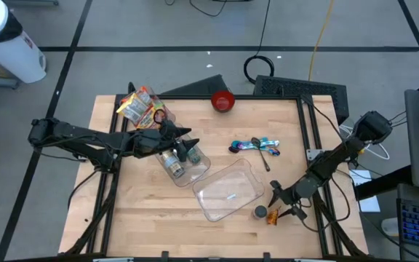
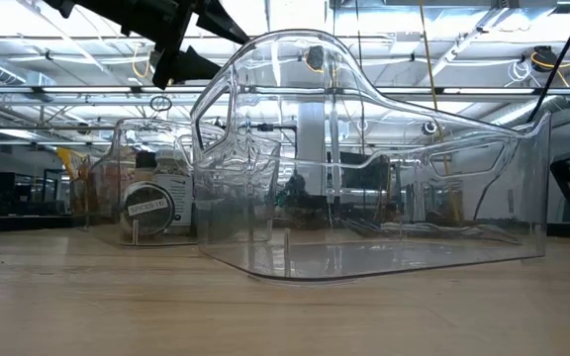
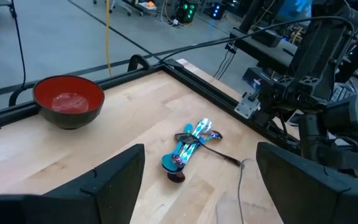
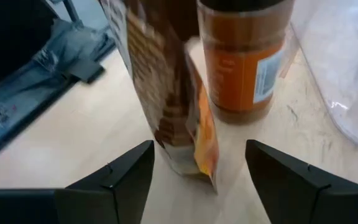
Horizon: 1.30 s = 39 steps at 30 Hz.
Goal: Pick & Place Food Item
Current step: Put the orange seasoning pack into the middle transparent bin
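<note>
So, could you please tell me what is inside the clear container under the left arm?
The smaller clear container holds a jar lying on its side, dark lid towards the front edge. The left hand covers part of it, but a second jar shows beside the first.

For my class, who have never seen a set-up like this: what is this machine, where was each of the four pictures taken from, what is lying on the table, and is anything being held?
It is a robot with two dark arms at a wooden table. One picture looks straight down, one looks level along the tabletop, and two come from cameras on the wrists.

On the table lie a red bowl, some colourful spoons, a snack bag, a clear tub and another clear container with two jars inside.

The left gripper hangs open over those jars, holding nothing. The right gripper is open by the table's near right corner, beside a spice jar and a small packet. It grips neither.
</note>
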{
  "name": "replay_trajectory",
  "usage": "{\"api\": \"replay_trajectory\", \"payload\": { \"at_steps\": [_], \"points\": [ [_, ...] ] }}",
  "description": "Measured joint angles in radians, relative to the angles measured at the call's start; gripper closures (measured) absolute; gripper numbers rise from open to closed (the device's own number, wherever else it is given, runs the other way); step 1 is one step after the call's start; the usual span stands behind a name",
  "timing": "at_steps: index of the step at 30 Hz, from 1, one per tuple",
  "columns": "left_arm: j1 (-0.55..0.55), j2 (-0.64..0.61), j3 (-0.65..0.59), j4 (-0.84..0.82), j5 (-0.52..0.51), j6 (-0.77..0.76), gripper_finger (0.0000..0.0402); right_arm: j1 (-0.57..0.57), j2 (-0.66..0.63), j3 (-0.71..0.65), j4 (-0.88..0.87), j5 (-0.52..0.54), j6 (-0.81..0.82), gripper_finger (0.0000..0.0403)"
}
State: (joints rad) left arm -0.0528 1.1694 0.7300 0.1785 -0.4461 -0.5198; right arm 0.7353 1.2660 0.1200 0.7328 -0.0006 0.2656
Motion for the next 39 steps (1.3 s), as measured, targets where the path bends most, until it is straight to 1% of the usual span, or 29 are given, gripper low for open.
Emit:
{"api": "replay_trajectory", "payload": {
  "at_steps": [4, 9, 14, 18, 21, 26, 31, 35, 36, 39],
  "points": [
    [0.000, 0.000, 0.000, 0.001, 0.000, -0.002, 0.0075, 0.000, 0.006, 0.000, 0.000, 0.000, -0.030, 0.0196],
    [0.000, 0.000, 0.000, 0.006, 0.000, -0.002, 0.0071, 0.000, -0.001, 0.001, 0.004, -0.002, -0.046, 0.0272],
    [0.000, 0.000, 0.000, 0.010, 0.000, -0.002, 0.0078, 0.000, -0.001, 0.001, 0.004, -0.031, -0.051, 0.0344],
    [0.000, 0.000, 0.000, 0.010, 0.000, -0.002, 0.0086, 0.000, -0.001, 0.001, 0.004, -0.031, -0.051, 0.0386],
    [0.000, 0.000, 0.000, 0.010, 0.000, -0.008, 0.0091, 0.000, -0.010, 0.001, 0.003, -0.031, -0.029, 0.0394],
    [0.000, 0.000, 0.000, 0.015, 0.000, -0.013, 0.0088, 0.000, -0.083, 0.001, 0.003, -0.032, 0.015, 0.0387],
    [0.000, 0.000, 0.000, 0.015, 0.000, -0.013, 0.0082, 0.000, -0.231, 0.002, -0.016, -0.056, 0.047, 0.0395],
    [0.000, 0.000, 0.000, 0.015, 0.000, -0.013, 0.0089, 0.016, -0.364, 0.002, -0.028, -0.091, 0.142, 0.0396],
    [0.000, 0.000, 0.000, 0.015, 0.000, -0.013, 0.0091, 0.023, -0.392, 0.002, -0.028, -0.105, 0.154, 0.0395],
    [0.000, 0.000, 0.000, 0.015, 0.000, -0.013, 0.0095, 0.040, -0.472, 0.002, 0.003, -0.102, 0.162, 0.0395]
  ]
}}
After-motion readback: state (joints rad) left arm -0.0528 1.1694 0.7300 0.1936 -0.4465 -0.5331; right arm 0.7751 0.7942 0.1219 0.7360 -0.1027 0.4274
